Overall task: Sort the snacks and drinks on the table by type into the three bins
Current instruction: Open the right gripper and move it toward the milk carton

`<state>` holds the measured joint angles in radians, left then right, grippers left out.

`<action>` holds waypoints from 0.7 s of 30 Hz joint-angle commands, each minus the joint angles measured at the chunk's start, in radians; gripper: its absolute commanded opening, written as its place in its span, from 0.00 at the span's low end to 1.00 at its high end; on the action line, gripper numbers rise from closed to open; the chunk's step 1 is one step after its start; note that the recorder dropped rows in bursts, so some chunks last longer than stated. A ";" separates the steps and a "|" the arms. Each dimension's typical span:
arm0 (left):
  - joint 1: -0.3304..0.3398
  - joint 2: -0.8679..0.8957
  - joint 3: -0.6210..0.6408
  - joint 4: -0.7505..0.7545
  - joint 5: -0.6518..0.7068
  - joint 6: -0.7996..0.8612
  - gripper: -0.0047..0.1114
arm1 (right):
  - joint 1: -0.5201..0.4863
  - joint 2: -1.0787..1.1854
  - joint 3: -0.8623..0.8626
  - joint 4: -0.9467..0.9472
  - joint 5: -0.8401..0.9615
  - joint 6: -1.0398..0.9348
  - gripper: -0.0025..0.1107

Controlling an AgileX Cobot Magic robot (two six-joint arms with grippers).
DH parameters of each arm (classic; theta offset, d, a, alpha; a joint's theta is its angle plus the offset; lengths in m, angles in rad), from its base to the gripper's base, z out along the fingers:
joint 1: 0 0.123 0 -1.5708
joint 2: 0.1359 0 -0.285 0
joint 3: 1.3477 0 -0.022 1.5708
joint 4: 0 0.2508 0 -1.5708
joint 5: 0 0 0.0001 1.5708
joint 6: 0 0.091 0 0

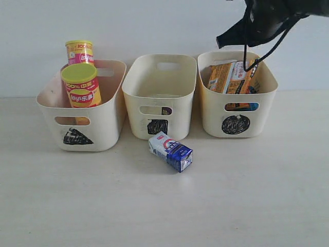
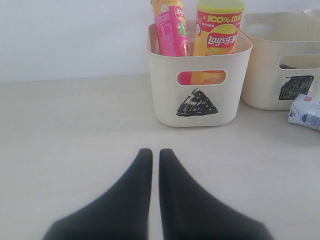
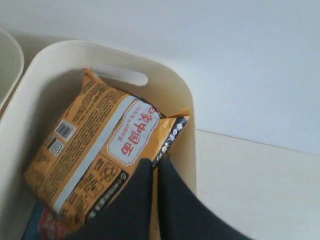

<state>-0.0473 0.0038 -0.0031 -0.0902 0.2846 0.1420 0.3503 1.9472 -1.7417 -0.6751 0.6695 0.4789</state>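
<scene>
Blue-white carton (image 1: 170,151) lies on the table (image 1: 154,206) before the square bin (image 1: 180,121); we note left pincer (image 2: 155,152) together, right pincer (image 3: 155,163) together above orange packet (image 3: 95,150).

You have a plain pale wall (image 1: 128,25) rising straight behind the far edge of the table (image 1: 61,216), evenly lit across its whole width. The table top is pale beige with faint wood grain, and soft light leaves only weak shadows toward the near edge.
</scene>
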 commanded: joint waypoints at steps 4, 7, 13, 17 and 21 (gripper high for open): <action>0.003 -0.004 0.003 0.000 0.000 -0.007 0.08 | -0.003 -0.087 -0.006 0.389 0.362 -0.466 0.02; 0.003 -0.004 0.003 0.000 0.000 -0.007 0.08 | -0.003 -0.106 -0.004 0.646 0.499 -0.653 0.02; 0.003 -0.004 0.003 0.000 0.000 -0.007 0.08 | -0.003 -0.146 -0.003 0.970 0.552 -0.845 0.02; 0.003 -0.004 0.003 0.000 0.000 -0.007 0.08 | -0.001 -0.162 -0.003 1.030 0.552 -0.839 0.02; 0.003 -0.004 0.003 0.000 0.000 -0.007 0.08 | 0.008 -0.170 -0.003 1.051 0.552 -0.839 0.02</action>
<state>-0.0473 0.0038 -0.0031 -0.0902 0.2862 0.1420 0.3503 1.7949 -1.7417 0.3572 1.2182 -0.3553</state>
